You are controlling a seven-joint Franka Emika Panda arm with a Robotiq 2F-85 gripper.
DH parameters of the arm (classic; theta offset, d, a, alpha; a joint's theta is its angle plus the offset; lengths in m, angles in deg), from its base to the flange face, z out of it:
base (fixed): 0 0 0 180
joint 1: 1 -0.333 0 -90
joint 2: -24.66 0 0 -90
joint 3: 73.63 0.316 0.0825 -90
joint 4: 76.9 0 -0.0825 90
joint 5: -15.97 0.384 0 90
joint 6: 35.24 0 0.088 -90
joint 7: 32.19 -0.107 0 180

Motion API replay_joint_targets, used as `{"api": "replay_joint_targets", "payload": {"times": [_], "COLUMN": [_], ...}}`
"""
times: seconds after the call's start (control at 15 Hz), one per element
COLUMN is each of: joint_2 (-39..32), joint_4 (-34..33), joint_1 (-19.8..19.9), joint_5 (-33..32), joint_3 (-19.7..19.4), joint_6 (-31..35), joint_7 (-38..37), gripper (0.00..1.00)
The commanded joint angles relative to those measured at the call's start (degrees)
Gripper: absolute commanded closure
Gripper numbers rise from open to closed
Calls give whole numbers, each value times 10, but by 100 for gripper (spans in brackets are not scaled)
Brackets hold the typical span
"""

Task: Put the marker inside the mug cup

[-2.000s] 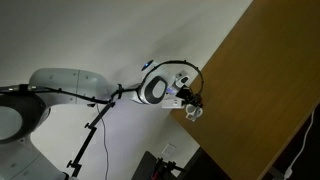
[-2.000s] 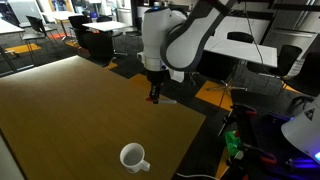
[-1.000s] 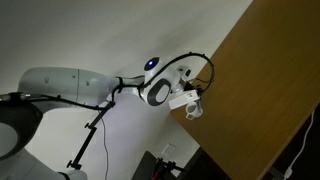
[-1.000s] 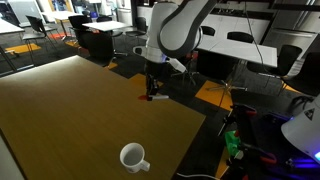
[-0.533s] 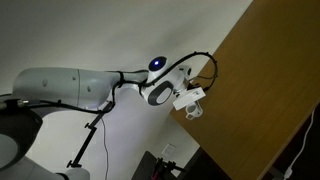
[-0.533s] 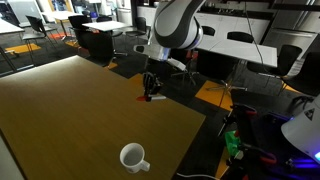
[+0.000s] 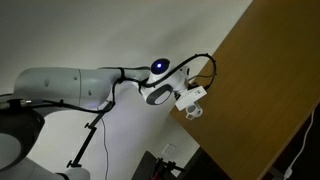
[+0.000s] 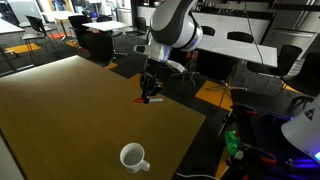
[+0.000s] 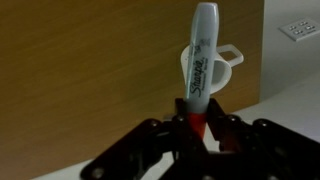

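Observation:
My gripper point(image 9: 197, 122) is shut on the marker point(image 9: 201, 62), a pen with a red end between the jaws and a grey-white body pointing away from me. In the wrist view the white mug cup point(image 9: 223, 66) shows behind the marker, its loop handle to the right. In an exterior view the gripper point(image 8: 149, 94) holds the small red marker point(image 8: 147, 99) above the brown table, well beyond the white mug cup point(image 8: 133, 157), which stands upright near the front edge. In an exterior view the mug cup point(image 7: 194, 112) shows small beside the gripper point(image 7: 196, 96).
The brown table point(image 8: 70, 115) is broad, with its right edge close to the mug. Office desks, chairs point(image 8: 290, 62) and a white device point(image 8: 303, 125) stand beyond it. A white wall and a tripod point(image 7: 88, 140) show behind the arm.
The arm has risen and swung with the marker held; the gripper has tilted and lifted a little off the table. The mug has not moved.

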Motion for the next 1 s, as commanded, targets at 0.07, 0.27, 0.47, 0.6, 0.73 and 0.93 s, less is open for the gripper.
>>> {"api": "replay_joint_targets", "payload": {"times": [0.07,0.27,0.47,0.6,0.73,0.93], "joint_2": [-11,-12,-7,-2,-5,-10], "joint_4": [-11,-21,-29,-34,-42,-56], "joint_1": [78,86,52,15,-24,-87], "joint_5": [95,155,213,246,295,386], "joint_3": [74,67,26,-13,-50,-109], "joint_6": [-41,-103,-155,-187,-204,-228], "joint_7": [192,322,443,494,548,625], "gripper": [94,94,94,94,94,94]}}
